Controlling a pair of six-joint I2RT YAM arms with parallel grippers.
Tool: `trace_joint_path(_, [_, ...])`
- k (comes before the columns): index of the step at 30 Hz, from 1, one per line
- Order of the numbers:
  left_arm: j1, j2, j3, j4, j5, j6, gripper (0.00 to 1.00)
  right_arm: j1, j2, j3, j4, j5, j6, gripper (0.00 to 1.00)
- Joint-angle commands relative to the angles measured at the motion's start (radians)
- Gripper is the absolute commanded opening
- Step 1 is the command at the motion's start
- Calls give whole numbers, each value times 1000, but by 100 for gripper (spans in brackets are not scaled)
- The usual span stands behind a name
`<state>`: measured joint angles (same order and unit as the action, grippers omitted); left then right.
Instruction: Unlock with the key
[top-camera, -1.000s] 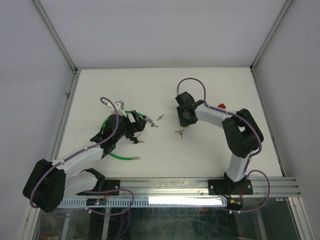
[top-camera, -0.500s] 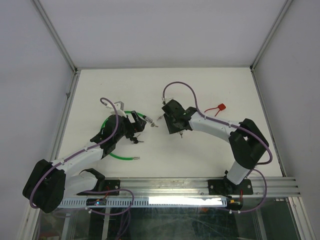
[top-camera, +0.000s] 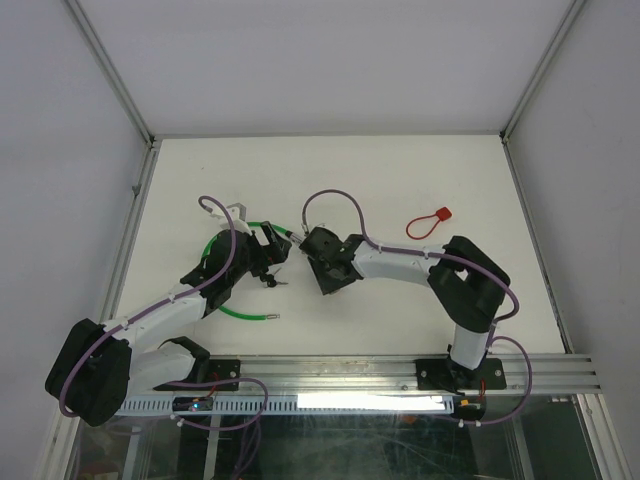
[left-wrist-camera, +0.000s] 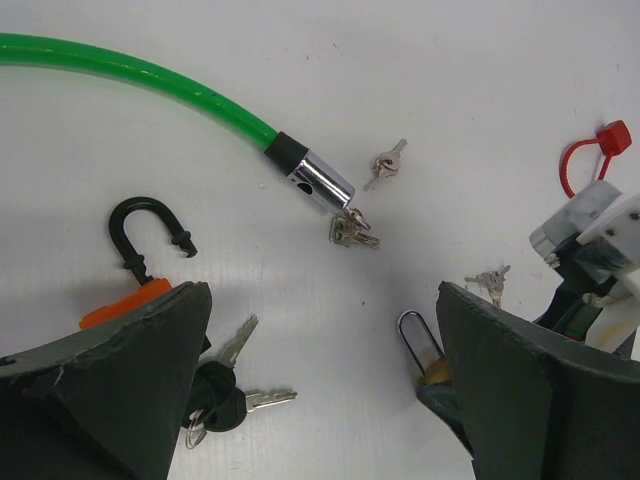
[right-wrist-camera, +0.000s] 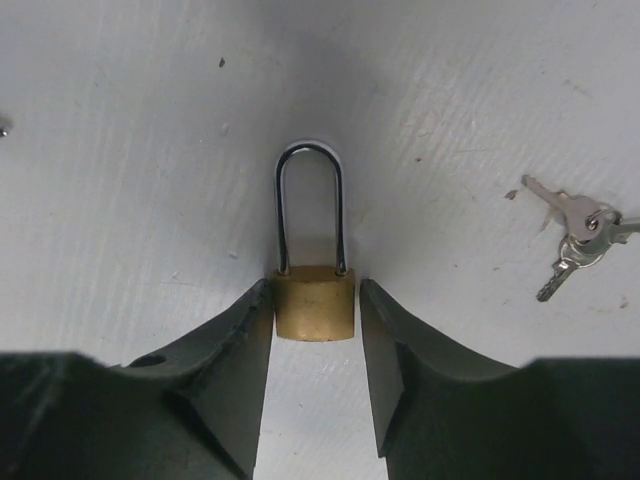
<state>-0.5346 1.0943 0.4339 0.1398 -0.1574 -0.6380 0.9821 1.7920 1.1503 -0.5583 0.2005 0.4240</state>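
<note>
**Right arm slid way over to the left**

In about a second the right arm (top-camera: 400, 262) swung left from its mid-right spot and now sits just beside the left gripper (top-camera: 275, 255). The right gripper (right-wrist-camera: 315, 287) ended up straddling a brass padlock (right-wrist-camera: 314, 303). The red tag (top-camera: 443, 213) that the arm was mostly covering is out in the open now.
</note>
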Motion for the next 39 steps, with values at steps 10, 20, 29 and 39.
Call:
trace_joint_path(10, [9, -25, 5, 25, -24, -5, 99, 15, -61, 53, -17, 25, -43, 60])
trace_joint_path(20, [9, -24, 6, 28, -12, 3, 99, -149, -173, 15, 4, 5, -130, 56])
trace_joint_path(29, [9, -11, 11, 36, 19, 8, 99, -301, -240, -107, 72, -103, -158, 53])
trace_joint_path(39, [8, -5, 12, 40, 22, 14, 99, -327, -149, -90, 121, -146, -172, 52])
